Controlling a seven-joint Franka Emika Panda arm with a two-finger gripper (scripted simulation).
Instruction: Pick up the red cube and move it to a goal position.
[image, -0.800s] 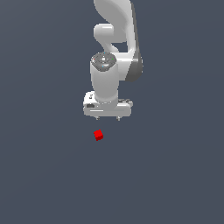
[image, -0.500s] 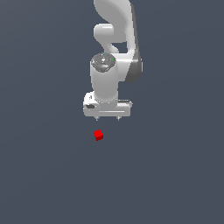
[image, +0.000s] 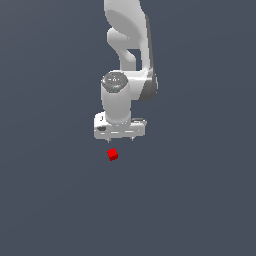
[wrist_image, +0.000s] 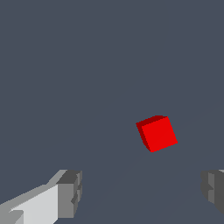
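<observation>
The red cube (image: 112, 154) is a tiny bright red block lying on the flat dark grey floor (image: 200, 200). My white gripper (image: 120, 140) hangs just above it, slightly toward the exterior view's right, with only the fingertip stubs showing under the hand. In the wrist view the red cube (wrist_image: 156, 133) lies ahead of the gap between my two grey fingertips (wrist_image: 70, 194), which stand far apart and hold nothing. The gripper is open.
The white arm (image: 127, 45) rises from the hand toward the top of the exterior view. Nothing else shows on the dark grey floor.
The hand has shifted very slightly down. The red cube has not moved.
</observation>
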